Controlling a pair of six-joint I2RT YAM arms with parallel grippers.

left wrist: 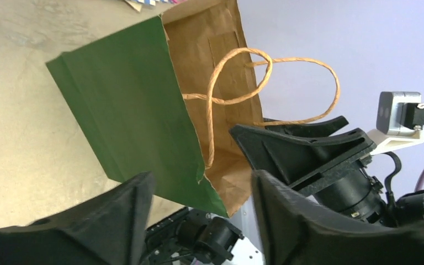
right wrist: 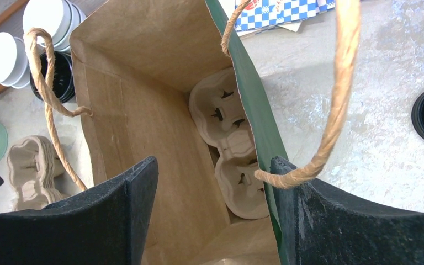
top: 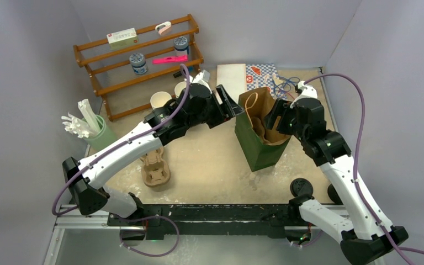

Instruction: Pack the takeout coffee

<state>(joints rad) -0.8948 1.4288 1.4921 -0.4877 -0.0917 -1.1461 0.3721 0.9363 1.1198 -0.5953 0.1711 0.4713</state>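
Observation:
No lidded olive-green coffee cup shows in any view. A green paper bag stands open in the middle of the table. A pulp cup carrier lies at its bottom. My left gripper is open and empty at the bag's upper left rim; in the left wrist view the bag lies beyond the fingers. My right gripper is open over the bag's mouth. The green wall lies against its right finger, and a twine handle hangs across that finger.
Lidless white-inside cups and a black cup stand behind the left arm. Spare carriers lie at the front left, black lids at the front right. A green utensil holder and a wooden shelf stand at the left.

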